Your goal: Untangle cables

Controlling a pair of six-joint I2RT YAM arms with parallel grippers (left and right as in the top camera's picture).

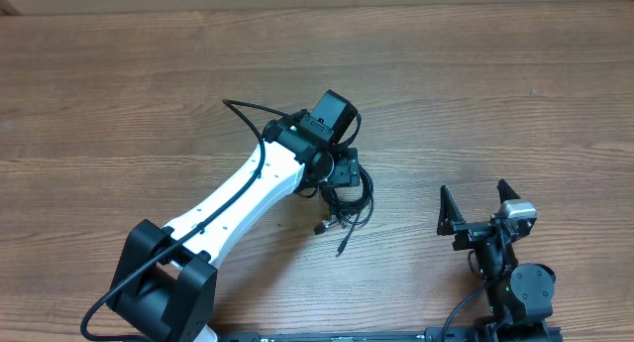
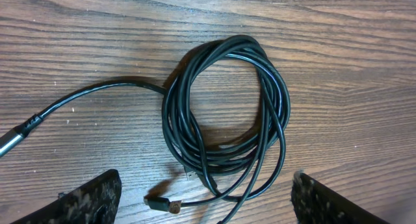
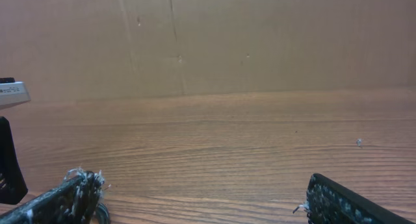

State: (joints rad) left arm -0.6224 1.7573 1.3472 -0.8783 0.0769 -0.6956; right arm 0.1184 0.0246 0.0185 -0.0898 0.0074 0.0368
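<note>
Coiled cables (image 2: 224, 113) half hidden overhead beneath left claw (image 2: 208, 201), spread wide, right claw (image 3: 201, 198) spread, empty

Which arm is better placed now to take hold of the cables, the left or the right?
Left. The left tool, open, hangs directly above the cables. The right tool, also open, sits well apart from them, near the edge of the table, so it would have to travel first.

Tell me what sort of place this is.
Likely a robotics test bench: a white robot arm and a black arm at a wooden table, a coil of cables, and a plain brown board behind.
</note>
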